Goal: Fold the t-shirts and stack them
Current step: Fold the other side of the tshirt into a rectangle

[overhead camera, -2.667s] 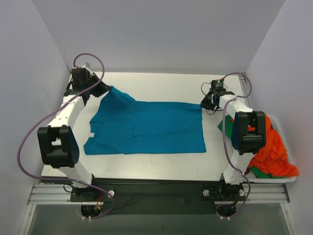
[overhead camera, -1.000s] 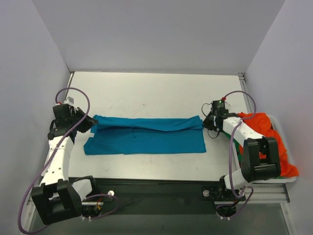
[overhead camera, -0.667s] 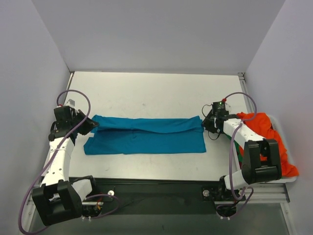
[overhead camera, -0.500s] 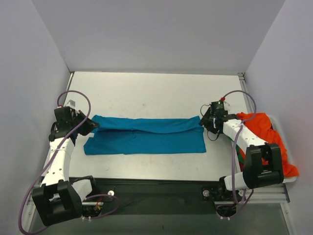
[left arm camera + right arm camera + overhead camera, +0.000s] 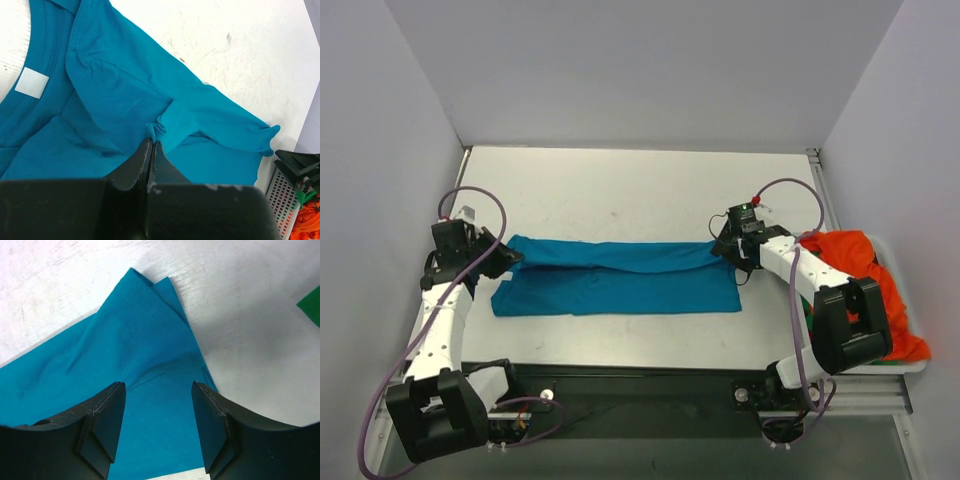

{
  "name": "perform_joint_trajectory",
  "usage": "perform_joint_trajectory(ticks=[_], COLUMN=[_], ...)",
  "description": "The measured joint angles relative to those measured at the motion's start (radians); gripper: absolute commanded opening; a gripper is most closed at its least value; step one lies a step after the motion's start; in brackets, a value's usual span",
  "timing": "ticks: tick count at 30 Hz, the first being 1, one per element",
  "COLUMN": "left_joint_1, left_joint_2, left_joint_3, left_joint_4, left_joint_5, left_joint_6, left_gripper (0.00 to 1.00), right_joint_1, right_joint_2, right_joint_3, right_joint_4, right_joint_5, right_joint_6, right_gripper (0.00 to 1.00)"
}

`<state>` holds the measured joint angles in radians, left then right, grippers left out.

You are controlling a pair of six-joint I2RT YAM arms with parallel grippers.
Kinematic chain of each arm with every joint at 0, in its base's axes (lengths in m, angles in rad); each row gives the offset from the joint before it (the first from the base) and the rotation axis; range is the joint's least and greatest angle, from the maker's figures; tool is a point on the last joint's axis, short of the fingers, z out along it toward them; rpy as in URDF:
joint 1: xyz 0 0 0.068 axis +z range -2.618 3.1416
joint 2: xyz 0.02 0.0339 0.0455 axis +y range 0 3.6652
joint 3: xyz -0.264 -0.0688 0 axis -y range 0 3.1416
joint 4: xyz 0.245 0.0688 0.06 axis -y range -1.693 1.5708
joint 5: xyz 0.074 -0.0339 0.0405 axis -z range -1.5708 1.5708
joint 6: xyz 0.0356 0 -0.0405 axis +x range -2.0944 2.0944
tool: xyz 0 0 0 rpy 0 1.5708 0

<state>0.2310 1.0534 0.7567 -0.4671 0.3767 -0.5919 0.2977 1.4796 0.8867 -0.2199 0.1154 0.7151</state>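
Right gripper (image 5: 157,390) has slid left since half a second ago, the fold's far right corner staying in place. We find the teal-blue t-shirt (image 5: 620,282) halved lengthwise across the near-middle table (image 5: 620,190). Left gripper (image 5: 151,146) pinches a cloth tuck at the shirt's left end; right fingers (image 5: 105,425) stand apart over the right corner, perhaps just clear of it. Step: finishing the lengthwise fold. Next, we judge: release left, then fold crosswise.
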Motion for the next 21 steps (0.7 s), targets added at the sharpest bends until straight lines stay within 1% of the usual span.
perform_joint_trajectory(ticks=[5, 10, 13, 14, 16, 17, 19, 20, 21], left_joint_1=[0.0, 0.0, 0.0, 0.0, 0.0, 0.0, 0.0, 0.0, 0.0], left_joint_2=[-0.002, -0.002, -0.002, -0.002, -0.002, -0.002, -0.002, -0.002, -0.002], left_joint_3=[-0.012, -0.02, -0.02, -0.02, -0.02, -0.02, -0.02, -0.02, -0.02], left_joint_4=[0.002, 0.006, 0.008, 0.007, 0.008, 0.008, 0.008, 0.008, 0.008], left_joint_5=[0.003, 0.007, 0.012, 0.014, 0.015, 0.016, 0.017, 0.018, 0.018], left_joint_6=[0.0, 0.0, 0.0, 0.0, 0.0, 0.0, 0.0, 0.0, 0.0], left_gripper=[0.0, 0.0, 0.0, 0.0, 0.0, 0.0, 0.0, 0.0, 0.0], right_joint_1=[-0.046, -0.082, -0.089, -0.089, -0.089, -0.089, -0.089, -0.089, -0.089], right_joint_2=[0.047, 0.097, 0.109, 0.11, 0.111, 0.111, 0.111, 0.111, 0.111], right_joint_3=[0.003, 0.005, 0.005, 0.005, 0.005, 0.005, 0.005, 0.005, 0.004], right_joint_4=[0.012, 0.032, 0.039, 0.042, 0.048, 0.052, 0.058, 0.061, 0.062], right_joint_5=[-0.037, -0.08, -0.092, -0.096, -0.103, -0.105, -0.108, -0.11, -0.113], right_joint_6=[0.043, 0.081, 0.097, 0.101, 0.109, 0.113, 0.119, 0.121, 0.121], right_gripper=[0.55, 0.52, 0.41, 0.34, 0.28, 0.22, 0.15, 0.06, 0.03])
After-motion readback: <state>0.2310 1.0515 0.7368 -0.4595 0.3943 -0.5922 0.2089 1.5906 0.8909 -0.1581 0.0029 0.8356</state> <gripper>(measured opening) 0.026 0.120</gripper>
